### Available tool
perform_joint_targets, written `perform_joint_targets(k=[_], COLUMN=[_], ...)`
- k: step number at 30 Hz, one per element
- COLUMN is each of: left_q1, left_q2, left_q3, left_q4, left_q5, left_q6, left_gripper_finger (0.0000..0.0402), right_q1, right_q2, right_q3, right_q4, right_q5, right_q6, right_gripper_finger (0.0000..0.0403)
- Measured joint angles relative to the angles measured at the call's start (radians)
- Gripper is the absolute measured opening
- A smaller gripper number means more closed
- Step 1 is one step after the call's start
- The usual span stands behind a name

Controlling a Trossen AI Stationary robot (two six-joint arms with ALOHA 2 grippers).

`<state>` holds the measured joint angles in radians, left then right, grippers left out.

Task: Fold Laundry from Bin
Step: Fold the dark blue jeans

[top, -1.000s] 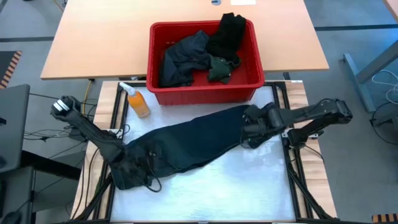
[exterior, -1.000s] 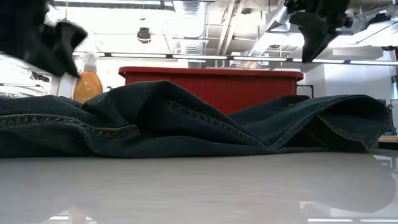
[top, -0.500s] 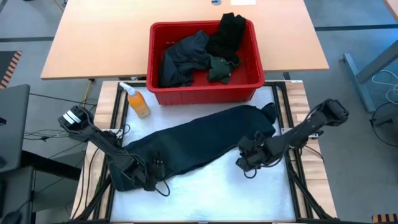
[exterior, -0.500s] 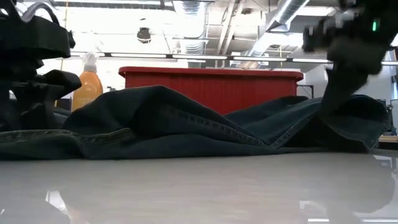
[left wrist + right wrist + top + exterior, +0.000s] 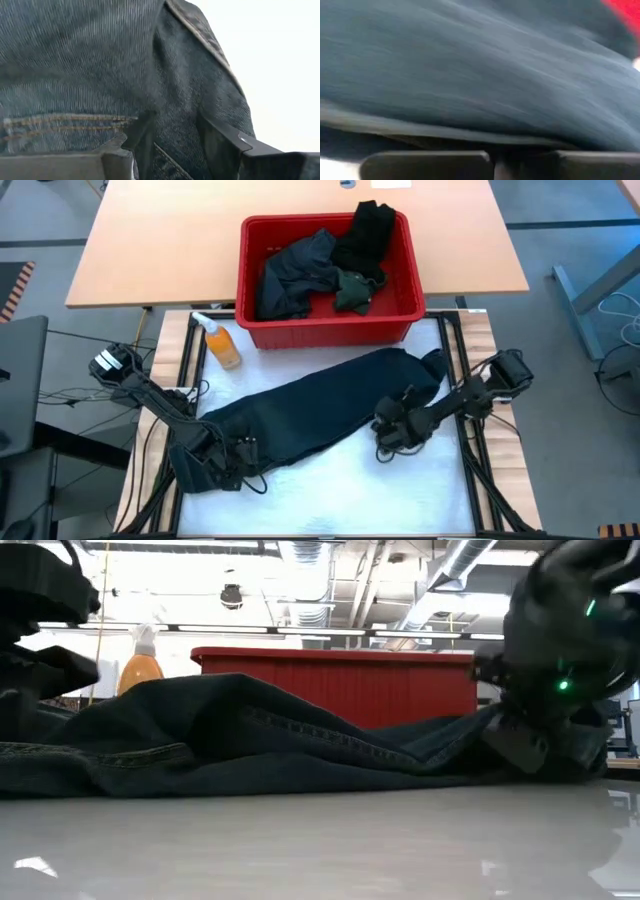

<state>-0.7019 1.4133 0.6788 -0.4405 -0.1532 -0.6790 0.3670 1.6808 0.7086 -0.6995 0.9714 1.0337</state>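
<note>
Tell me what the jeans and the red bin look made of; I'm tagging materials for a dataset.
Jeans: dark navy denim, matte, going by the ribbed twill weave and tan seam stitching. Bin: apparently hard moulded plastic, smooth and faintly glossy, with straight rigid walls.

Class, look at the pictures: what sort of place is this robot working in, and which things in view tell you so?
Probably a robotics lab or workshop, not a home: exposed ceiling ducts and strip lights overhead, a plain wooden desk behind the framed work table, and loose cables on the floor.

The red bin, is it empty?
No, the bin holds dark clothes in the high view.
</note>
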Motion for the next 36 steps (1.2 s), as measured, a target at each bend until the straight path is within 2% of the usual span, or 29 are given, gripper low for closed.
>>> perform_joint_targets(k=[4, 13, 18, 25, 29, 32, 34, 36], left_q1=[-0.014, -0.018, -0.026, -0.049, -0.06, -0.065, -0.07, -0.074], left_q2=[-0.001, -0.001, -0.002, -0.002, -0.002, -0.002, -0.002, -0.002], left_q3=[0.0, 0.0, 0.0, 0.001, 0.001, 0.001, 0.001, 0.001], left_q4=[-0.039, -0.082, -0.112, -0.13, -0.133, -0.137, -0.138, -0.139], left_q5=[0.008, 0.058, 0.166, 0.329, 0.381, 0.398, 0.419, 0.454], left_q6=[-0.04, -0.076, -0.14, -0.214, -0.25, -0.283, -0.316, -0.345], left_gripper_finger=[0.0141, 0.0141, 0.0141, 0.0141, 0.0141, 0.0141, 0.0141, 0.0141], right_q1=[-0.028, -0.05, -0.07, -0.103, -0.154, -0.187, -0.21, -0.234], right_q2=[0.007, -0.013, -0.048, -0.061, -0.056, -0.054, -0.054, -0.054], right_q3=[0.012, 0.148, 0.206, 0.286, 0.301, 0.304, 0.318, 0.334], right_q4=[-0.264, -0.876, -0.852, -0.87, -0.868, -0.871, -0.871, -0.871], right_q5=[-0.001, -0.053, -0.133, -0.158, -0.167, -0.213, -0.207, -0.158], right_q6=[0.177, 0.376, 0.189, -0.003, -0.259, -0.471, -0.525, -0.535], right_gripper_finger=[0.0016, 0.0037, 0.0024, 0.0023, 0.0034, 0.0034, 0.0028, 0.0021])
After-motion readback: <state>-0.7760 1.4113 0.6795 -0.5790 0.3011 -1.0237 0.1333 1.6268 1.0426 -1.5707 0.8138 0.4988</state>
